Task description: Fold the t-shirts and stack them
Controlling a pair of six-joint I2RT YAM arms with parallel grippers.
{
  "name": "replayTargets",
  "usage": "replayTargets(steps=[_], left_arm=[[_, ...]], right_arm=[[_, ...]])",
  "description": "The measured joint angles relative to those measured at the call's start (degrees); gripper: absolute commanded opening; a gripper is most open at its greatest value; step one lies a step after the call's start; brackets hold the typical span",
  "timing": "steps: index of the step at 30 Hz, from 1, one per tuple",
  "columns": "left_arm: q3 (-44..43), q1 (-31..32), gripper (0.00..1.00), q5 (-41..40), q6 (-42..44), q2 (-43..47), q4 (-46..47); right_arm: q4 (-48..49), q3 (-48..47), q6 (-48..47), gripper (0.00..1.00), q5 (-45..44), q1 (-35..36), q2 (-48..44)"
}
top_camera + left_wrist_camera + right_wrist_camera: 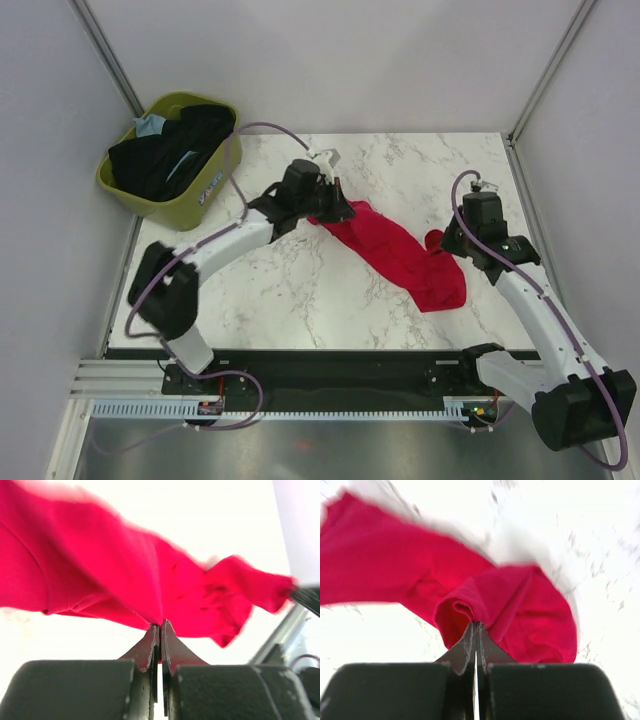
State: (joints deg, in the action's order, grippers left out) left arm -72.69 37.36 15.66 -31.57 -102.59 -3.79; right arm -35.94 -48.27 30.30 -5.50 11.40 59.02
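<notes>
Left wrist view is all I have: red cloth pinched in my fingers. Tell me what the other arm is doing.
Observer: The right gripper is shut on a fold at the other end of the same bright red cloth t-shirt.
Operator: Describe how the shirt lies.
Observer: From the top camera, it is bunched into a slanting strip over the white marble table, running from the left gripper to the right one.
Operator: Report where the other shirts are.
Observer: A black cloth heap and a light blue cloth piece sit in the olive-green plastic basket by the table's far-left corner.
</notes>
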Motion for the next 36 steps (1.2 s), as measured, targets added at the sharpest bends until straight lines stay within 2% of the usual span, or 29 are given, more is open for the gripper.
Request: replayTargets(steps=[6,10,17,24,28,31,36], left_arm=[[-1.31,0.02,0.02,-6.95,3.98,27.04,-7.96],[-4.72,0.04,0.02,-11.08,7.98,41.57,-12.13],[-14.25,0.15,0.02,-15.76,14.99,56.52,-22.27],[-24.3,0.15,0.02,-16.11,18.78,61.44,-27.87],[-29.22,0.15,0.02,-16.68,20.9,60.85,-29.33],[-35.98,0.17,0.02,-20.68,22.34,56.11,-31.65],[-46.03,0.0,0.02,-27.8,25.83,39.69,-32.26]], right_arm=[[-2.99,-13.84,-1.77,0.0,-4.17,0.0,-2.45],[-4.22,-20.46,-2.36,0.0,-7.19,0.0,-9.33],[-5.49,-32.57,-4.57,0.0,-13.44,0.0,-20.74],[-7.89,-48.06,-6.01,0.0,-18.34,0.0,-23.58],[-8.22,-51.43,-6.58,0.0,-21.53,0.0,-23.69],[-10.12,-53.81,-7.23,0.0,-24.65,0.0,-20.79],[-10.69,-58.42,-7.72,0.0,-28.7,0.0,-6.67]])
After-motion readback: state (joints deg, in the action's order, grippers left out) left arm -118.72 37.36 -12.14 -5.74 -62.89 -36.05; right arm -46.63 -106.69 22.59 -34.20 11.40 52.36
